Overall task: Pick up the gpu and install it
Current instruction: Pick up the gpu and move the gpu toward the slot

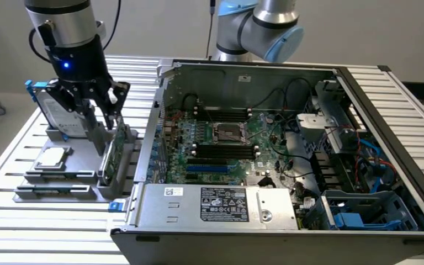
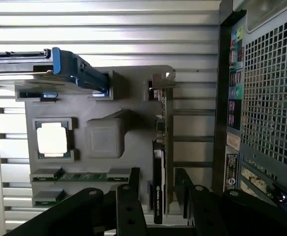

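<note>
1. At the exterior view's left: tray (image 1: 50, 178), just beside the case (image 1: 256, 74).
2. Over the tray's case-side edge: gripper (image 1: 106, 130), pointed straight down, fingers (image 2: 129, 201) apart and clamped on nothing.
3. Directly under it: gpu (image 1: 113, 155), upright on its edge in a tray slot, long axis along the case wall and passing between both fingers; no contact to see.
4. Further right: open case, gpu not yet inside.
</note>
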You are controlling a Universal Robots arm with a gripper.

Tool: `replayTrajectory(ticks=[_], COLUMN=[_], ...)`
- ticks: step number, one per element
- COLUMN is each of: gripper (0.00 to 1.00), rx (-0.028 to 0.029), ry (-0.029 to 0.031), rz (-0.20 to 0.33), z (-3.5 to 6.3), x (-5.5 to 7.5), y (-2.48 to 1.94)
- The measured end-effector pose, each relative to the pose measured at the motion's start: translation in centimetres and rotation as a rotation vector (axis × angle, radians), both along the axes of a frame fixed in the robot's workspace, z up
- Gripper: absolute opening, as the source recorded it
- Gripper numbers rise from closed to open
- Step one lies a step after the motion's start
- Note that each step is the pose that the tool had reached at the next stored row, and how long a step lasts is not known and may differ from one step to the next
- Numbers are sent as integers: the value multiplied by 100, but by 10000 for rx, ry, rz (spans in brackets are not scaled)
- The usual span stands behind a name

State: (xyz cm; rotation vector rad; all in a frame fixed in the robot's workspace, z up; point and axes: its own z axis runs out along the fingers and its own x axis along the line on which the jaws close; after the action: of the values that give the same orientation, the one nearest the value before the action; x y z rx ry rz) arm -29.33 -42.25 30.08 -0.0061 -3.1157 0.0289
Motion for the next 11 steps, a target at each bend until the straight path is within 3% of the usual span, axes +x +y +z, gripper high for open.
replayTrajectory(ticks=[11], gripper=[42], rx=[1], ry=[-2], rz=[0], z=[-202], x=[-3], y=[-123])
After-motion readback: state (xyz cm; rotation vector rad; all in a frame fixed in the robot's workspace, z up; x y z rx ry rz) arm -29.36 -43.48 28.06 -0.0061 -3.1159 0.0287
